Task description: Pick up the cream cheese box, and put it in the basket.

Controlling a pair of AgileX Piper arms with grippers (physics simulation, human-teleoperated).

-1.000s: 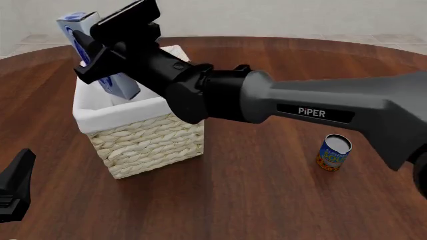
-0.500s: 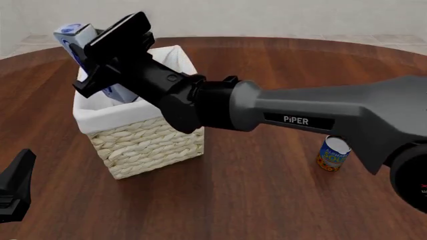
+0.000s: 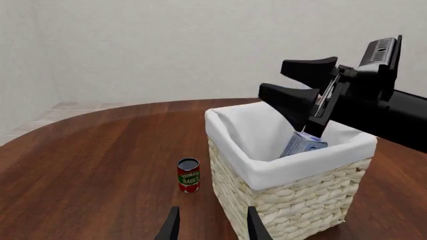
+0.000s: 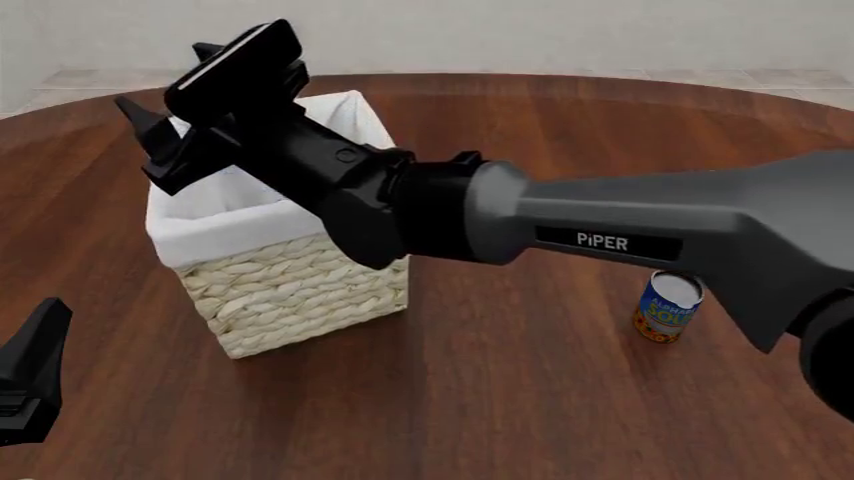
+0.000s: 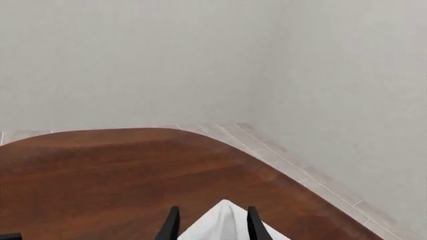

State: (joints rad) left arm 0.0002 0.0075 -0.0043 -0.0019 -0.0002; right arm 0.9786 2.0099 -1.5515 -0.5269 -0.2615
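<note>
Fingers of the right gripper (image 3: pixel 303 85) now stand spread and empty above the basket (image 3: pixel 293 200); half a second ago they clamped the cream cheese box (image 3: pixel 301 145), which lies inside just below them. Delivery looks done.

Your right arm (image 4: pixel 627 235) reaches in from the right edge of the front view, stretched far across toward the table's far left, forearm angled upward. Your right gripper (image 4: pixel 158 105) is at its tip, fingers (image 3: pixel 293 97) spread apart with nothing between them. Your left gripper (image 4: pixel 34 375) sits low near the table's near left edge, fingers (image 3: pixel 172 227) parted and empty.
</note>
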